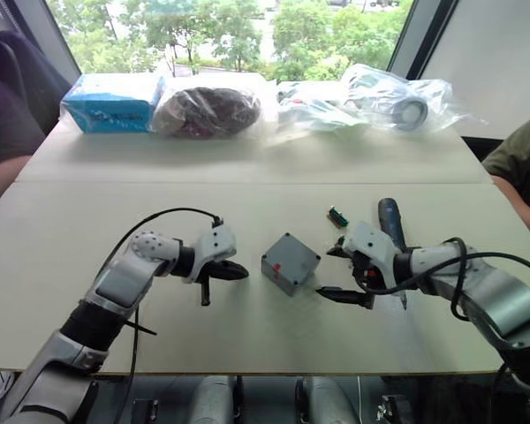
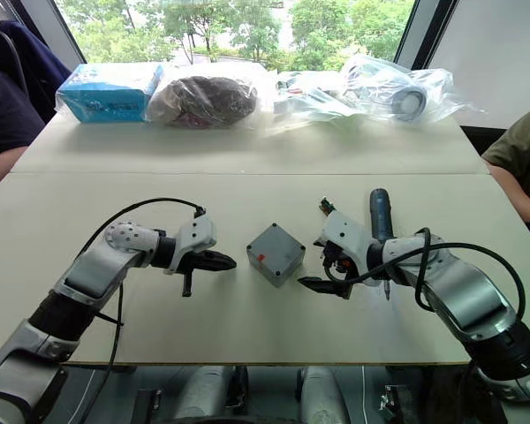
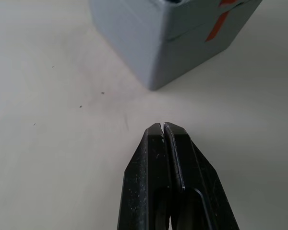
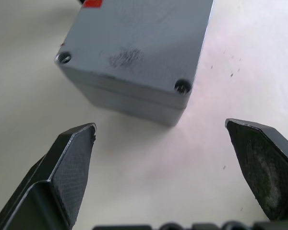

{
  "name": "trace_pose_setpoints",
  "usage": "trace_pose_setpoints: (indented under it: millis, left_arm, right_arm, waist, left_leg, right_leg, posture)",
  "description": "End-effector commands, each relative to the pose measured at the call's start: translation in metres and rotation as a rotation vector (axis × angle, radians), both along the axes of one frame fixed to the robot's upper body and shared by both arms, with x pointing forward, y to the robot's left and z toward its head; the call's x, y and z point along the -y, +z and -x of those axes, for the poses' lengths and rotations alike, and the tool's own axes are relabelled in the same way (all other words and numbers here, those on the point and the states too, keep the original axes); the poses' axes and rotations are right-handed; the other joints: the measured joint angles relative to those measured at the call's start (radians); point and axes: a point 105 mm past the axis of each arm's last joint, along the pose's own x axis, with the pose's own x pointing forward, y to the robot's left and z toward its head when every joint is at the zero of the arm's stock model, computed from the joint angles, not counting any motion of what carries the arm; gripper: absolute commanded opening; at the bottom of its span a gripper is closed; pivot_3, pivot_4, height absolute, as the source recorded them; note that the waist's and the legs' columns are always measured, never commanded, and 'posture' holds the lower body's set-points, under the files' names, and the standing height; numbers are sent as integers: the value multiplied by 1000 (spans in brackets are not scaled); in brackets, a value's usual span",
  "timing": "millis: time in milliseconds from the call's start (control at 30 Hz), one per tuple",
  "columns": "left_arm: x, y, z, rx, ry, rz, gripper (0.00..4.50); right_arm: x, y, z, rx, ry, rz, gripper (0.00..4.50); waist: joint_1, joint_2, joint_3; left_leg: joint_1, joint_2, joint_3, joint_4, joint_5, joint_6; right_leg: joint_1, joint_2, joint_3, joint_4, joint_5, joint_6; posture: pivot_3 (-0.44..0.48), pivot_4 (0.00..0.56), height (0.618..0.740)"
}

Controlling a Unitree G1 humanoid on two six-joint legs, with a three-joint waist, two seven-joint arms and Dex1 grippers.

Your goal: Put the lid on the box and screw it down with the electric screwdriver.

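With the lid [image 4: 134, 45] already seated on the box [image 2: 275, 253] mid-worktop [image 2: 247, 150], the right gripper [image 4: 173, 167], jaws spread wide, should fetch the electric screwdriver [image 2: 379, 216] lying just behind it, while the left gripper [image 3: 163, 132], jaws clenched empty, steadies the box.

The pale surface [image 1: 247, 336] carries the box [image 1: 290, 262] near its middle, lid [image 4: 139, 43] on top. To its right lie the screwdriver [image 1: 390, 221] and a green block [image 1: 337, 215]. Along the far edge sit a blue packet [image 1: 113, 102] and clear bags [image 1: 336, 102].
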Motion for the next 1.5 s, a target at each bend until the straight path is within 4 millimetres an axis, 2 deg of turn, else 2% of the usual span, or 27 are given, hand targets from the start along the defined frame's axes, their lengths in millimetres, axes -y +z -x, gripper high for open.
trace_pose_setpoints:
  millis: [33,133,333,633,800,933,1100,1167,1367,1467,1500]
  left_arm:
    - [18,11,1,31,-27,51,0]
    - [27,10,-10,76,-16,45,0]
    - [33,17,-31,141,32,71,0]
    - [33,20,-29,125,8,81,0]
    - [30,23,-28,128,13,77,0]
    - [14,39,-40,163,70,86,0]
    - [5,56,-36,156,57,113,0]
    - [7,67,-30,143,26,143,0]
    - [16,83,-15,138,-45,160,0]
    - [19,88,-10,161,-63,151,0]
    - [21,89,-9,168,-67,147,0]
  right_arm:
    - [-9,3,1,25,62,-2,4492]
    - [-17,4,9,-8,99,-30,4492]
    - [-23,4,16,-26,106,-46,4492]
    - [-26,5,20,-31,82,-64,4492]
    - [-19,12,15,-4,43,-65,4492]
    - [0,36,11,-5,-42,-141,4492]
    - [32,41,-9,33,-190,-139,4492]
    - [42,39,-26,80,-268,-133,4492]
    - [45,23,-44,68,-319,-164,4492]
    - [51,15,-53,78,-370,-156,3968]
    - [52,14,-54,75,-376,-161,3614]
  waist:
    - [-2,0,0]
    - [-1,0,0]
    - [-1,0,0]
    - [-2,0,0]
    - [-2,0,0]
    - [-2,0,0]
    - [-2,0,0]
    - [-2,0,0]
    - [-3,0,0]
    - [-4,0,0]
    - [-3,0,0]
  left_leg:
    - [0,0,0,0,0,0]
    - [0,0,0,0,0,0]
    - [0,0,0,0,0,0]
    - [0,1,0,0,0,0]
    - [0,1,0,0,0,0]
    - [0,1,0,0,0,0]
    - [0,1,0,0,0,0]
    - [0,1,0,0,0,0]
    - [0,1,0,0,0,0]
    - [0,1,0,0,0,-1]
    - [0,1,1,0,0,-1]
  right_leg:
    - [0,0,0,0,0,0]
    - [0,1,0,0,0,0]
    - [0,1,0,0,0,0]
    - [-1,1,0,0,0,0]
    - [-1,1,0,1,0,0]
    - [0,1,0,0,0,0]
    - [0,1,0,0,0,0]
    - [0,1,0,0,0,0]
    - [-1,1,0,1,0,0]
    - [-1,2,0,1,0,0]
    - [0,1,0,1,0,0]
  posture:
    - [0,150,740]
    - [0,150,740]
    - [0,150,740]
    - [0,150,740]
    - [0,150,740]
    - [0,150,740]
    - [0,150,740]
    - [0,150,740]
    - [0,150,740]
    - [0,150,740]
    - [0,150,740]
